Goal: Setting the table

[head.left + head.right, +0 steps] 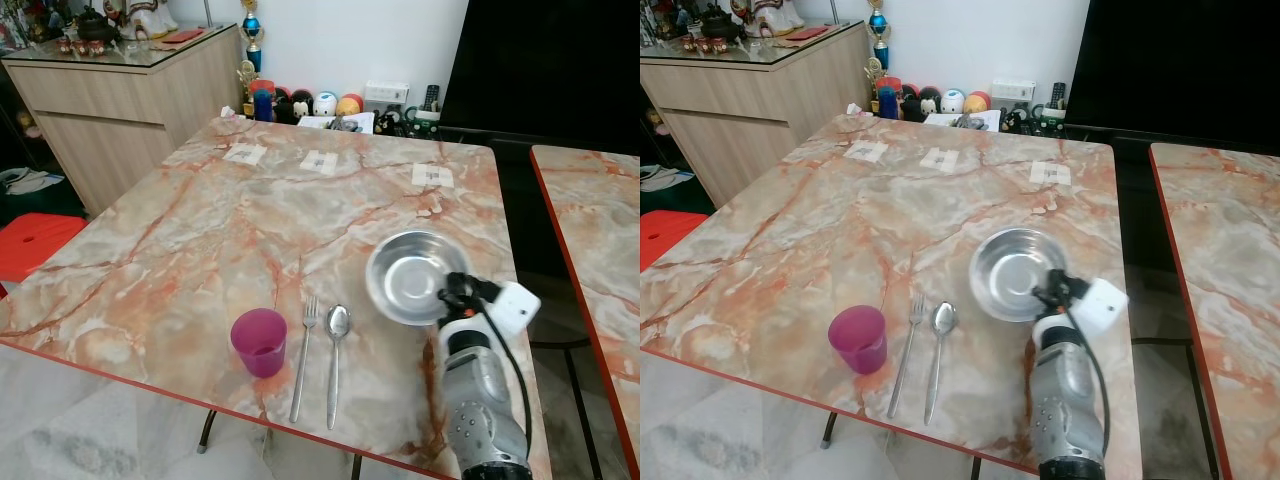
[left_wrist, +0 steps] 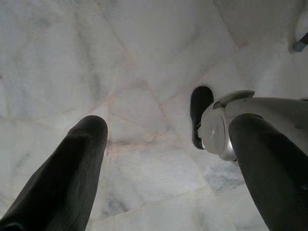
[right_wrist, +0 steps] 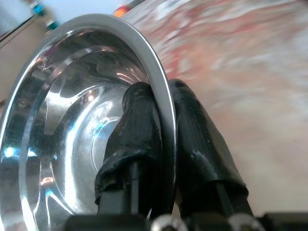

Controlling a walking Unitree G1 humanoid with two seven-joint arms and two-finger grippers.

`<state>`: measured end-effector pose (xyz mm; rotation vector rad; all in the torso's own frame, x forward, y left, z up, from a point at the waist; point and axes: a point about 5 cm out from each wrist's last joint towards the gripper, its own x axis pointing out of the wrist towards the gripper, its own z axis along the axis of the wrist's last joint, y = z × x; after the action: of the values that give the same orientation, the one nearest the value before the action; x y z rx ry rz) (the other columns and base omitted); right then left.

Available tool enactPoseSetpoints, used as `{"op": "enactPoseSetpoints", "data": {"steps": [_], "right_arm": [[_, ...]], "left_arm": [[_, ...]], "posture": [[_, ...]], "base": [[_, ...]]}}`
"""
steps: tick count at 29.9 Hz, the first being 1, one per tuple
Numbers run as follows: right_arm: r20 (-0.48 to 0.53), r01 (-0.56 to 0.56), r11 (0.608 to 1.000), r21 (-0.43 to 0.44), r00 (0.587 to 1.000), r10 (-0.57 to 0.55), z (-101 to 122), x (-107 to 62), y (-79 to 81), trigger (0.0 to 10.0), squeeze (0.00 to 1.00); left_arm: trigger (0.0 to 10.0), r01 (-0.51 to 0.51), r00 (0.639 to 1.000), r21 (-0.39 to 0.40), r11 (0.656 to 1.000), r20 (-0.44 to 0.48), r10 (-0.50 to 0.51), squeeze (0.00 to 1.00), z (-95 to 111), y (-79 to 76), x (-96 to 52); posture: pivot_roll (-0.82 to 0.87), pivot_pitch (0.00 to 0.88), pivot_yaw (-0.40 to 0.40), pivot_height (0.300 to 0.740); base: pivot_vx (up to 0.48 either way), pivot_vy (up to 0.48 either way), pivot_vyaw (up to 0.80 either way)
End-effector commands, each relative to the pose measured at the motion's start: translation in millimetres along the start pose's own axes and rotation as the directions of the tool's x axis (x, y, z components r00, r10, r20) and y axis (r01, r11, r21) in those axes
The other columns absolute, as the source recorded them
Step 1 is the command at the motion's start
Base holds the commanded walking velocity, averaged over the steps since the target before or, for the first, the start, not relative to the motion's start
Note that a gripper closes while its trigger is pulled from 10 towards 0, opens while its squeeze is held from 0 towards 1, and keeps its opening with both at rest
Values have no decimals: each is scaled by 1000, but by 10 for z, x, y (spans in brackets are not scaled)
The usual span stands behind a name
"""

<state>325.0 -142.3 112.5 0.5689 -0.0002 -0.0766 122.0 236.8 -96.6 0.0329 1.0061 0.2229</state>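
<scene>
The robot's silver right arm reaches over the near edge of a pink-veined marble table (image 1: 200, 215), its right gripper (image 3: 161, 103) pinched on the rim of a round stainless-steel bowl (image 1: 415, 272), one finger inside and one outside. The bowl sits toward the table's right side, just right of a steel spoon (image 1: 337, 345) and steel fork (image 1: 305, 352), with a magenta plastic cup (image 1: 260, 342) at their left. Placing it well likely means keeping it level, setting it flat near the cutlery, then releasing cleanly. The left gripper (image 2: 163, 159) hangs idle over pale floor tiles, fingers spread apart.
</scene>
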Motion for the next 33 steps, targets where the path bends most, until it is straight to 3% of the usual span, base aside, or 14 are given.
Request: {"op": "enactPoseSetpoints", "data": {"steps": [1, 4, 7, 10, 20, 33], "right_arm": [[14, -49, 999, -18, 999, 50, 53, -1, 74, 10000, 0], [46, -23, 1000, 0, 999, 23, 99, 27, 64, 10000, 0], [120, 99, 992, 77, 987, -108, 174, 44, -24, 10000, 0], [151, 151, 981, 118, 974, -168, 193, -4, -73, 10000, 0], [136, 135, 988, 72, 980, -143, 166, -31, -84, 10000, 0], [148, 141, 988, 64, 978, -149, 201, 7, -47, 10000, 0]], "left_arm": [[10000, -5, 1000, 19, 1000, -20, 5, 0, -60, 16, -15], [10000, -11, 1000, 12, 1000, -17, 11, 0, -64, 18, -17], [10000, -11, 1000, 17, 1000, -18, 11, 0, -71, 18, -19], [10000, -4, 1000, 46, 999, -22, 5, 0, -77, 18, -20], [10000, -2, 1000, 54, 999, -24, 3, 0, -99, 12, -27], [10000, -10, 1000, 33, 999, -16, 11, 0, -83, 10, -23]], "posture": [[6, 25, 8, 740], [19, 11, 0, 740], [25, 4, 1, 740], [17, 0, 5, 740], [24, 0, -9, 740], [28, 27, -8, 740]], "base": [[0, 0, 0], [0, 0, 0], [0, 0, 0], [0, 0, 0], [0, -358, 0], [0, -381, -770]]}}
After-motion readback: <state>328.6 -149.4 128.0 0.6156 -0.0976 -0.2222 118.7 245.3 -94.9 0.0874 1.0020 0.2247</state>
